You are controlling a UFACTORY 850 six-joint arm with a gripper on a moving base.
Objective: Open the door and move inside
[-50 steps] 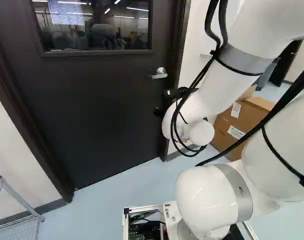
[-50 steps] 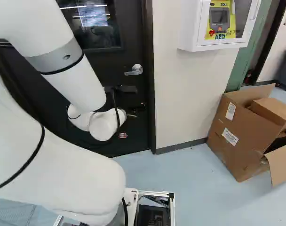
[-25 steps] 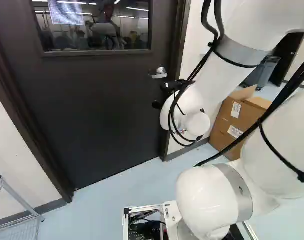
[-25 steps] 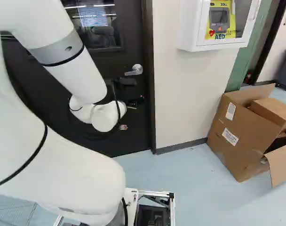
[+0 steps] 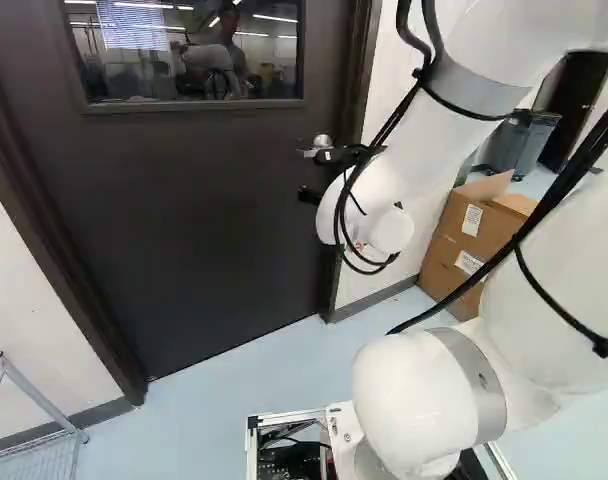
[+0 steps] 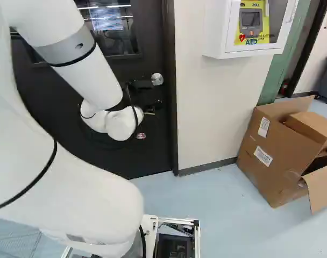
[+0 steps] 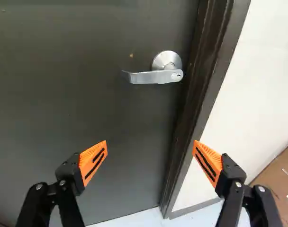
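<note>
The dark door (image 5: pixel 184 220) stood closed in its frame (image 7: pixel 205 94), with a window (image 5: pixel 194 55) set in its upper part. Its silver handle (image 7: pixel 156 76) sat near the frame edge, the lever lying about level and pointing away from the frame, toward the middle of the door.

The white arm (image 5: pixel 424 160) reached forward to the door, black cables running along it. At its end, the gripper (image 5: pixel 309 175) was close to the handle; in the left base view one finger overlapped the handle's lower part. In the wrist view, the gripper (image 7: pixel 150 143) was spread wide, its two orange pads (image 7: pixel 93 161) well apart and holding nothing. The handle lay ahead of the fingers, beyond their tips and clear of both pads. The edge of the frame ran through the space between the fingers.

To the right of the door, in the right base view, a white wall cabinet (image 6: pixel 217 32) with a yellow device (image 6: pixel 251 24) inside hung on the pale wall (image 6: pixel 206 107). Below and farther right, a large cardboard box (image 6: pixel 271 156) stood on the light blue floor (image 6: pixel 222 215) with its flaps open and a smaller box (image 6: pixel 311 128) at its top. A metal wire rack (image 5: pixel 34 397) stood at the lower left of the left base view, near the wall on the door's other side.
</note>
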